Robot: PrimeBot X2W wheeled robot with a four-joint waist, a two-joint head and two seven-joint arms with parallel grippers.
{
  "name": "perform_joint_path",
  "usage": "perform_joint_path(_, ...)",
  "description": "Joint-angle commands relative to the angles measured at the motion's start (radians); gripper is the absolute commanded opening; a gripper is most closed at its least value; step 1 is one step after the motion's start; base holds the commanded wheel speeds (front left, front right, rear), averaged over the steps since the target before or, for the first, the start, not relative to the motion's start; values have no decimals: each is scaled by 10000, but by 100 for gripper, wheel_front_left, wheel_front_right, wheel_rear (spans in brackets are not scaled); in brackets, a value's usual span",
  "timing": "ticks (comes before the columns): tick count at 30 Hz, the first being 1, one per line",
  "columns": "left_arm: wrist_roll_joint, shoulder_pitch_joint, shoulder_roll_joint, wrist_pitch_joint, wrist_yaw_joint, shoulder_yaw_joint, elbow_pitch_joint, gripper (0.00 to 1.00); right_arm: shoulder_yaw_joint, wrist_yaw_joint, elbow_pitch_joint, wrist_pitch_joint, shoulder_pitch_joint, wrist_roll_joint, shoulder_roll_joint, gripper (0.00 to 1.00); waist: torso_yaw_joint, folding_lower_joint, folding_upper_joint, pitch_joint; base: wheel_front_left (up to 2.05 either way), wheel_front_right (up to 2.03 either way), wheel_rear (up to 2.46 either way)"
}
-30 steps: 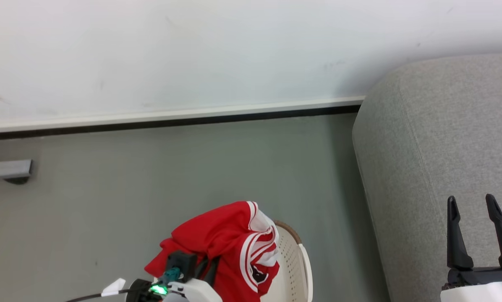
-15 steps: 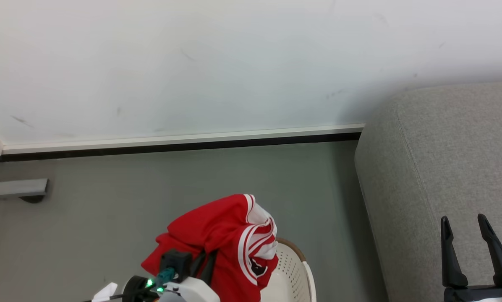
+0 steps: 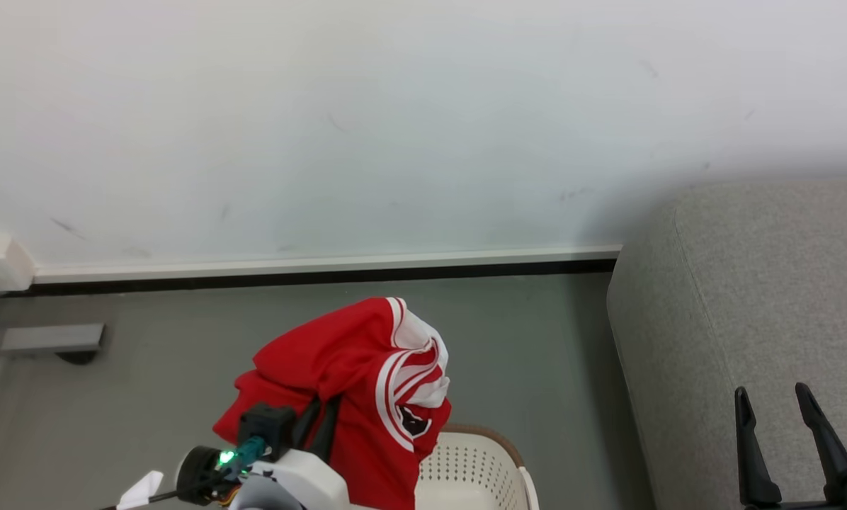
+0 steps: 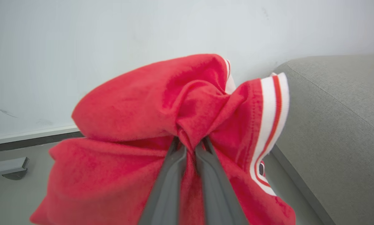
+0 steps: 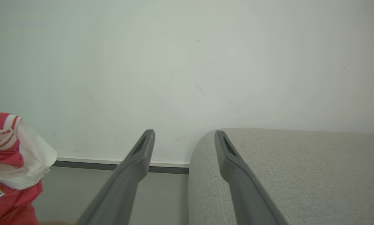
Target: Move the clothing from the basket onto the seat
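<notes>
Holds the clothing (image 3: pixel 338 361) up above the basket (image 3: pixel 480 464), pinched at a bunched red fold between the closed fingers (image 4: pixel 171 175) of the left gripper (image 4: pixel 190 142), with loose fabric draping down on both sides and the striped trim turned toward the seat (image 3: pixel 749 297). Cannot tell whether the hem is fully clear of the basket, with the lower end cut off at the bottom of the head view. Looks like the carry: lifted, not yet over the cushion.

To do it well:
- Swing rightward toward the seat with the pinch firm
- Lift high enough to clear the brown rim and the rounded sofa edge with the trailing hem, no dragging
- Move smoothly, given the small gather of cloth in the grip and the risk of slip on a jerk
- Release only with the bulk over the grey upholstery, well in from the edge, to avoid a slide to the floor (image 3: pixel 147 368)

Pose: left forearm rising from the lower left of the head view, fingers pointing up toward the wall (image 3: pixel 395 127). Right gripper (image 3: pixel 769 389) at the lower right before the seat, fingers spread wide, empty, pointing up
</notes>
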Motion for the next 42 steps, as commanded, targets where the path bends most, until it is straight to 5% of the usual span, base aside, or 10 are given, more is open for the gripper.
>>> perform_joint_path(1, -49, 100, 130, 9, 42, 45, -129, 0, -16, -21, 67, 8, 201, -52, -4, 100, 39, 1, 0, -146, 0, 0, 0)
perform_joint_path(25, -230, 610, 1079, 838, 323, 131, -2257, 0, 312, -21, 416, 8, 408, 51, -19, 100, 240, 1, 0, -923, 0, 0, 0)
perform_joint_path(42, -303, 663, 1206, 1006, 392, -54, -2572, 0, 359, -21, 386, 8, 260, -13, -81, 100, 199, 1, 0, -924, 0, 0, 0)
